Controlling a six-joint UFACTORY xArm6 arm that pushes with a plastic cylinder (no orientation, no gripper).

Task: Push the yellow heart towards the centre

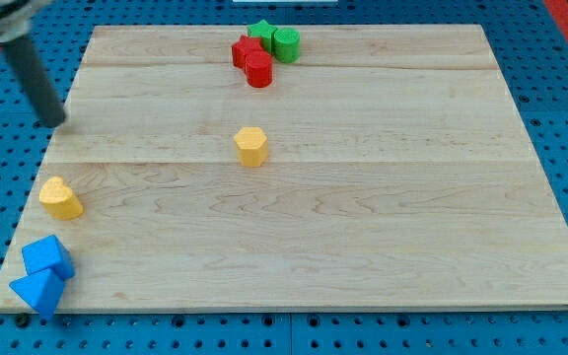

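Bottom left corner of frame: two blue blocks huddled at the board's edge, a blue triangle-ish wedge (35, 291) w/ a second blue block (47, 257) just above, touching it. Both out of the way, not part of the job.

Just above them, left edge, mid-height: the yellow heart (60, 198), the task's thing. It sits close to the wooden board (383, 247) rim, well apart from centre, so it needs a long shove toward the frame's right and slightly up.

Mid-frame, a bit above centre: a yellow hexagon-ish block (251, 146), roughly where the heart should end up. Could get bumped if the heart is driven straight at it.

Upper left: my tip (59, 122), end of the dark rod, at or just off the board's left edge, above the heart in frame and apart from it, no contact. No jaws on this rig, so nothing open or closed; tip is bare, touching no block. Probably staged there to drop in behind the heart's left side, judging by position.

Top centre, farthest: red blocks (251, 59) and green blocks (276, 41) clustered, touching, at the far edge.
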